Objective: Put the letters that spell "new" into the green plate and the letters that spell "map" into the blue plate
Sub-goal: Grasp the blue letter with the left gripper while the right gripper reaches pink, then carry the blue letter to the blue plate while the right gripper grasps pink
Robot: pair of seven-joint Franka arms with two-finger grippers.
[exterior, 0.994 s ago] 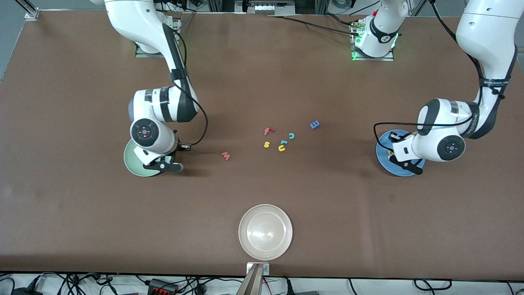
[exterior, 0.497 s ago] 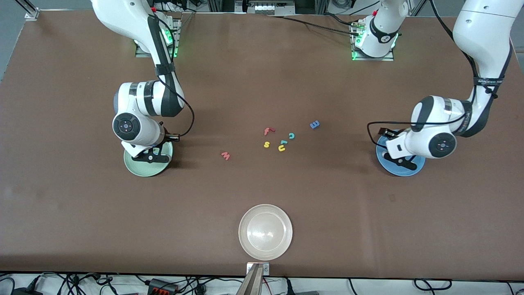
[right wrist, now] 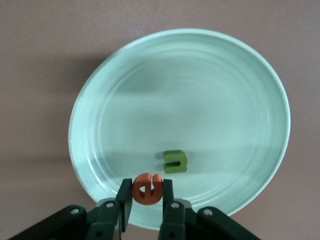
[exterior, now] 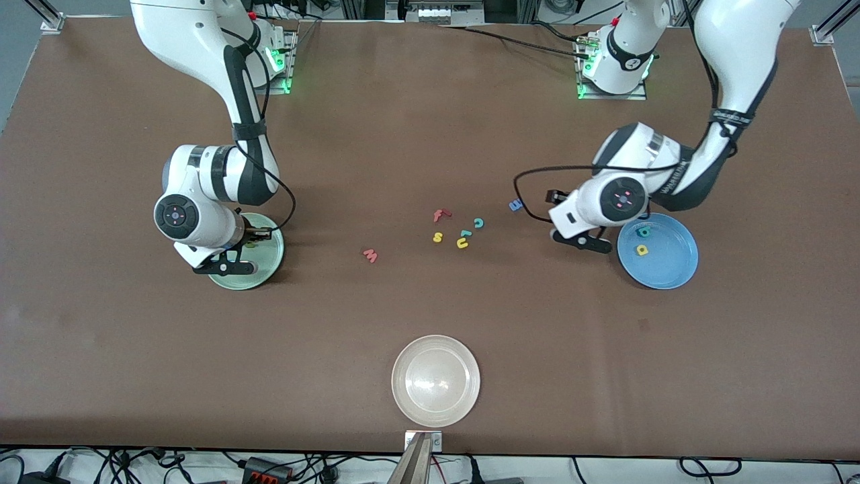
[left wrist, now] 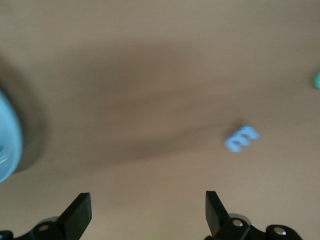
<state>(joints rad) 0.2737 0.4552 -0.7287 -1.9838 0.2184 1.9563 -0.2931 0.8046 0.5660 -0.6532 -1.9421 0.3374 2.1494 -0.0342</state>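
My right gripper (exterior: 225,267) (right wrist: 147,194) hangs low over the green plate (exterior: 266,259) (right wrist: 200,90), shut on the orange e (right wrist: 147,188). The dark green n (right wrist: 175,161) lies in that plate. The salmon w (exterior: 370,255) lies on the table toward the middle. My left gripper (exterior: 582,241) (left wrist: 148,202) is open and holds nothing, over bare table between the blue m (exterior: 515,205) (left wrist: 241,138) and the blue plate (exterior: 672,265) (left wrist: 7,145). In the blue plate lie the teal a (exterior: 643,232) and the yellow p (exterior: 641,250).
A cluster of loose letters sits mid-table: red f (exterior: 440,215), yellow s (exterior: 437,236), teal c (exterior: 478,222), yellow u (exterior: 462,243). A whitish plate (exterior: 435,380) stands near the front edge.
The left gripper opened and swung off the blue plate toward the blue m, baring the a and p in the plate. The right gripper shifted across the green plate with the e.
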